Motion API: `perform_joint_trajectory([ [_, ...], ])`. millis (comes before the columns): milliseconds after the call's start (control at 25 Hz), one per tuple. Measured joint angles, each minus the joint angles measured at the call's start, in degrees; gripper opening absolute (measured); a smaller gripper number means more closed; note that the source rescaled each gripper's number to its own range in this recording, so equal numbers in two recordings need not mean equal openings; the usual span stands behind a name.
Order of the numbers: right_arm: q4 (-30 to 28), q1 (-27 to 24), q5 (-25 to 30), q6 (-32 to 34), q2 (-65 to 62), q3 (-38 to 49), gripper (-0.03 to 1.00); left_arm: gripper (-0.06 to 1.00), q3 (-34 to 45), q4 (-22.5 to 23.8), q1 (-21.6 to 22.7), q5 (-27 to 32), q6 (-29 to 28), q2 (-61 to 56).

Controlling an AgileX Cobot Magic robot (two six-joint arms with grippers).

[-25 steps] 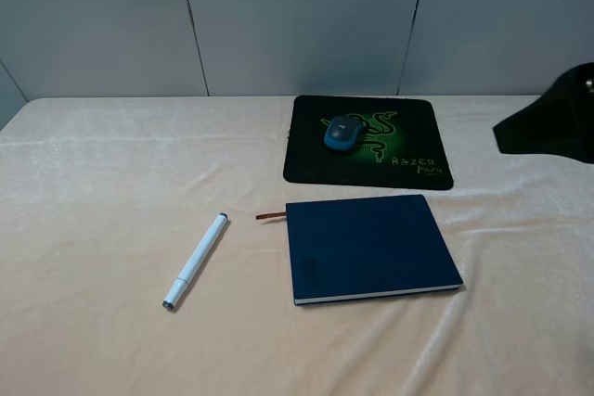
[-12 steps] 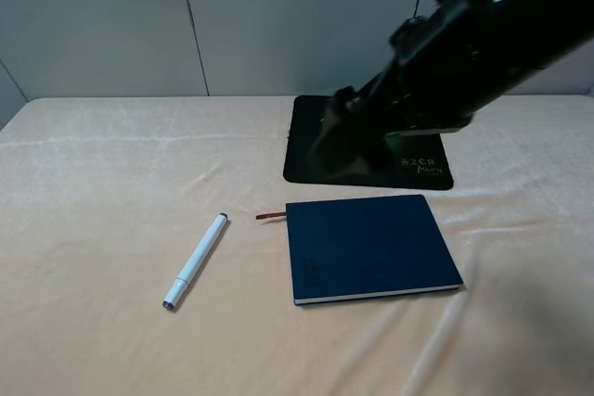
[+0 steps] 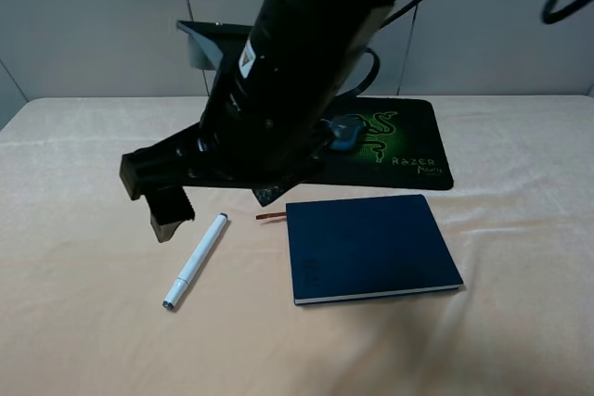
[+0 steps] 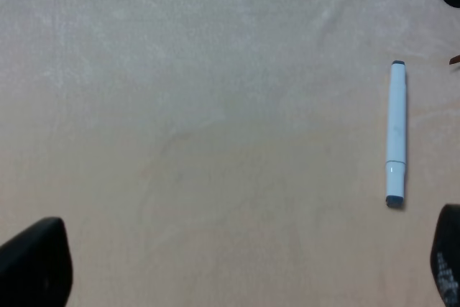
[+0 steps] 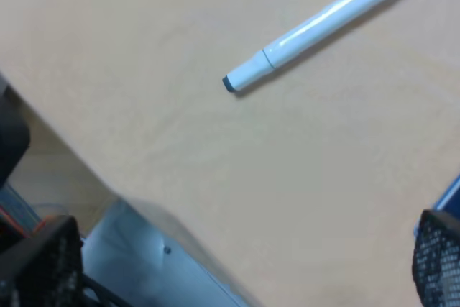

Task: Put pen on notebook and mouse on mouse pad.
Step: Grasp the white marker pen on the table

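Observation:
The white pen (image 3: pixel 196 260) lies on the cloth left of the dark navy notebook (image 3: pixel 371 246); it also shows in the wrist views as the pen (image 4: pixel 397 143) and the pen (image 5: pixel 327 19). The teal mouse (image 3: pixel 348 132) sits on the black mouse pad (image 3: pixel 408 150) with the green logo, partly hidden by the arm. My right gripper (image 3: pixel 218 206) reaches across from the right and hangs open and empty, high above the pen's far end; the right gripper (image 5: pixel 237 264) has its fingers wide apart. My left gripper (image 4: pixel 241 267) is open and held high, well away from the pen.
A peach cloth (image 3: pixel 83 183) covers the table. The right arm (image 3: pixel 297 53) spans the middle of the exterior view and hides the mouse pad's left part. A reddish ribbon (image 3: pixel 271 217) sticks out of the notebook. Grey wall panels stand behind the table.
The right arm swept in from the right edge, over the mouse pad, to above the pen's far end. Pen, notebook, mouse and pad have not moved.

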Motion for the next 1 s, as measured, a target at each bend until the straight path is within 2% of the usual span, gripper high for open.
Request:
perform_joint_trajectory([
  [320,-3.01,0.00,3.96,9.45,11.54,-9.92,1.00,1.00,0.00,0.00,0.00,0.00,0.00,0.00],
  [640,-6.14,0.00,4.27,16.73,21.88,-18.30,1.00,1.00,0.00,0.00,0.00,0.05,0.00,0.00],
  [1000,-8.65,0.00,3.60,24.82,27.59,-20.01,1.00,1.00,0.00,0.00,0.00,0.05,0.00,0.00],
])
